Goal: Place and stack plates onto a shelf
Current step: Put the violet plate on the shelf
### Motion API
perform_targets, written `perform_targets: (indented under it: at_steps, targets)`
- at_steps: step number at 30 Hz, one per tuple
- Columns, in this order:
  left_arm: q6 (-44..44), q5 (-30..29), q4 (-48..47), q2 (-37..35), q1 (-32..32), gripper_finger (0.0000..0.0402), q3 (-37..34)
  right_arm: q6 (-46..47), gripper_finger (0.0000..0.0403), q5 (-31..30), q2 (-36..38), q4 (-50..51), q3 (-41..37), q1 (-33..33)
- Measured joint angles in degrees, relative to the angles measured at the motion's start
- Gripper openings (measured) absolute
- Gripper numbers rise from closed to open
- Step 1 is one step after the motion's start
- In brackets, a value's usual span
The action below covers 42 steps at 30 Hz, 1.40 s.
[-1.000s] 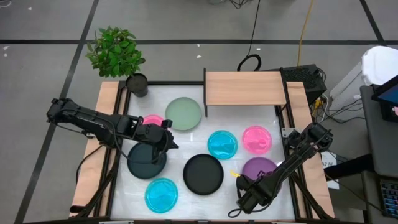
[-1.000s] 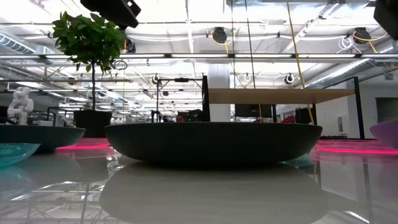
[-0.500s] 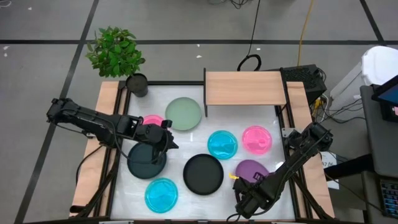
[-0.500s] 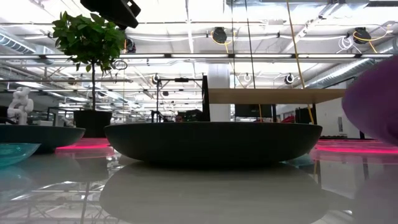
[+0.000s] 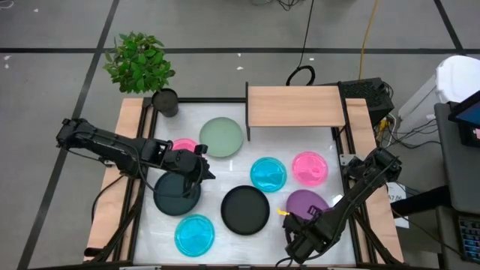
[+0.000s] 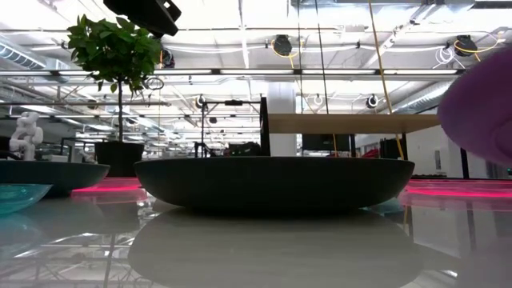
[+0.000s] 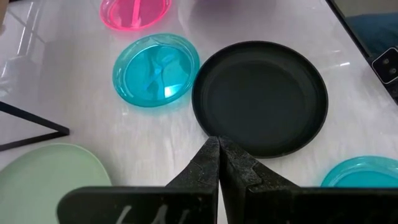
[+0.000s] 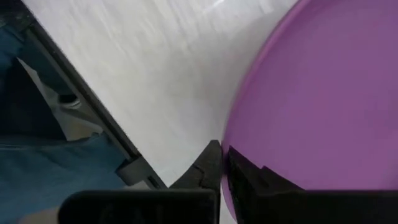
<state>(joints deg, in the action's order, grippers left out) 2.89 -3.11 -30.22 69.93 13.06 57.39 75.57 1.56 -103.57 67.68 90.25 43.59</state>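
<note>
In the right wrist view my right gripper (image 8: 221, 155) is shut on the purple plate (image 8: 311, 93), near the table's near right corner (image 5: 289, 219). The low view shows that plate (image 6: 480, 104) raised off the table at the right. My left gripper (image 5: 198, 171) is shut and hovers left of centre, between one black plate (image 5: 178, 193) and the other black plate (image 7: 261, 96), touching nothing. Two cyan plates (image 5: 268, 173) (image 5: 194, 233), two pink plates (image 5: 309, 167) (image 5: 184, 145) and the pale green plate (image 5: 221, 137) lie flat on the table. The shelf (image 5: 294, 105) stands at the far edge. My right gripper pinches the purple plate by its rim (image 8: 231, 163), on the side toward the table's near left. The plate is tilted, with its far side (image 5: 311, 199) low over the table; whether that side touches the table I cannot tell.
A potted plant (image 5: 140, 61) with its dark pot (image 5: 165, 101) stands at the far left corner. Wooden rails (image 5: 120, 180) run along both sides of the white table. Bare white table surface lies in front of the shelf (image 5: 292, 142).
My right gripper has risen and shifted slightly toward the table's left, taking the purple plate with it. The plate has come up off the table and tipped, and now fills the right edge of the low view. The left arm has kept still.
</note>
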Motion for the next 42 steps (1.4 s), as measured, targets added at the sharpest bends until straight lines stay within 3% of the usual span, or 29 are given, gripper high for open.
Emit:
perform_targets:
  at_steps: [19, 42]
  targets:
    - [0.4, 0.0, 0.5, 0.0, 0.0, 0.0004, 0.0, -4.8, 0.0, -3.5, 0.0, 22.1, 14.0, -1.6]
    - [1.4, 0.0, 0.5, 0.0, 0.0, 0.0004, 0.0, -28.2, 0.0, -9.4, 1.1, 22.3, 14.3, -13.2]
